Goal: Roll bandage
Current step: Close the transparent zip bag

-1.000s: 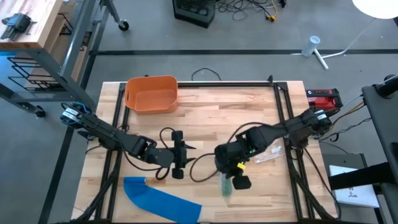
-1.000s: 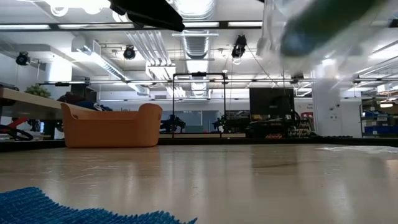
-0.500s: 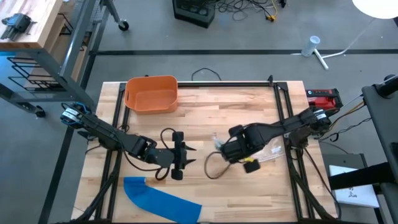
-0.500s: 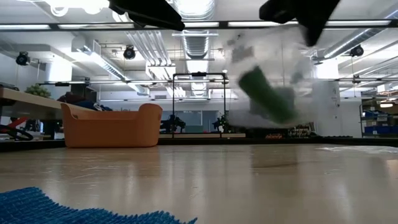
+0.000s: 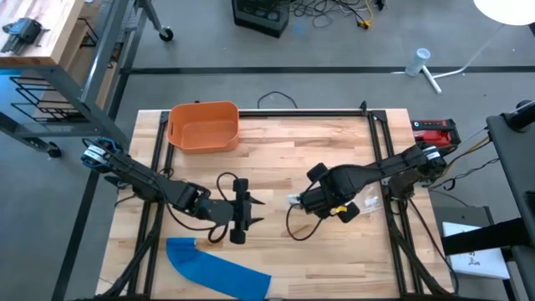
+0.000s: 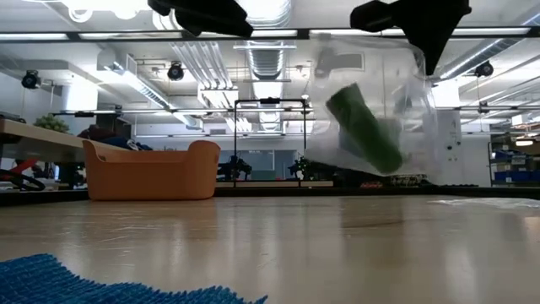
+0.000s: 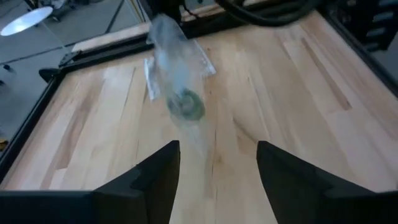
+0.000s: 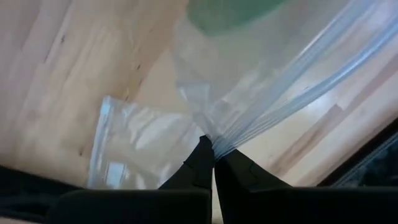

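Pale wood tabletop [image 5: 276, 142] in a black frame, grey workshop floor w/ cables around it, ceiling lights beyond. Right gripper [image 8: 213, 155], fingers pressed together, pinches a clear plastic bag [image 6: 371, 101] aloft near table centre; green bandage roll [image 6: 364, 127] hangs tilted inside. Left gripper [image 7: 217, 168], fingers spread, hovers nearby. Orange bin [image 5: 203, 125] at back, blue cloth [image 5: 217, 269] at front edge, second bag [image 8: 140, 146] flat on wood.

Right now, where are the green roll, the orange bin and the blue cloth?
green roll [image 6: 364, 128], low view, middle of its side, inside the clear bag.
orange bin [image 5: 203, 126], high view, inner floor.
blue cloth [image 5: 216, 271], high view, middle.
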